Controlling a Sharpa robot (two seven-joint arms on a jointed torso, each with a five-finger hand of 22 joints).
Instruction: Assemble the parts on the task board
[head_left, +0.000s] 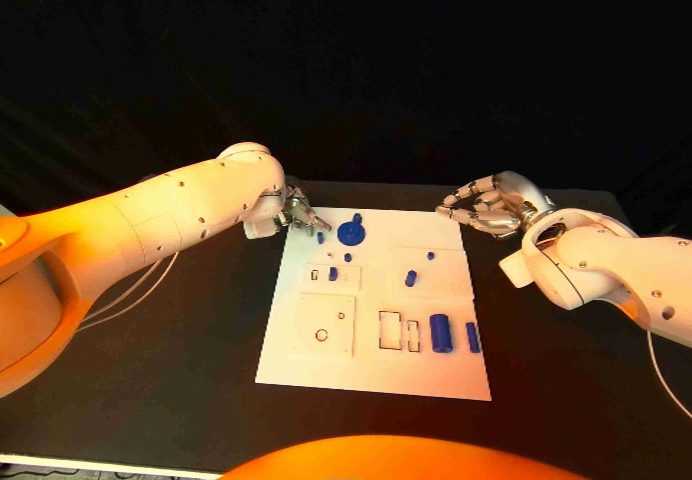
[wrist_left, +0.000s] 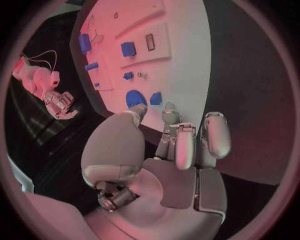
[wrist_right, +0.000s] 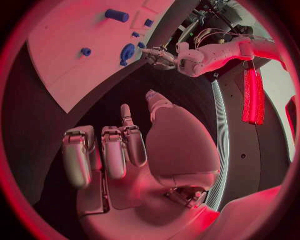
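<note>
- Where the white task board (head_left: 372, 370) lies nearest the robot, its near edge is bare; just beyond sit a square recess plate and narrow rectangular slots, with a thick blue cylinder (head_left: 440, 333) and a thinner blue rod (head_left: 472, 337) lying loose beside the slots — probably staged there for insertion.
- Mid-board, small blue parts occupy two raised panels: one short peg (head_left: 333, 273) on the left panel, one tilted peg (head_left: 411, 278) on the right. Whether they are fully seated cannot be told.
- At the far edge lies a round blue disc part (head_left: 355, 236) with a small blue piece just beside it. The small blue block left of the disc is the part closest to either hand, so it is judged the part in work.
- The left hand (head_left: 297, 213) hovers over the board's far-left corner, fingertips pointing toward the small block. The left wrist view shows its fingers (wrist_left: 185, 145) apart and extended with nothing between them; the thumb (wrist_left: 119, 135) reaches toward the disc. Judgement: a reach or pre-grasp posture, contact not established.
- The right hand (head_left: 488, 204) is off the board, above the bench (head_left: 173, 350) beyond the far-right corner. Its fingers are loosely curled but separated and hold nothing — a standby position that keeps the board unobstructed for the left arm.
- Progress estimate: early; most parts remain loose.
</note>
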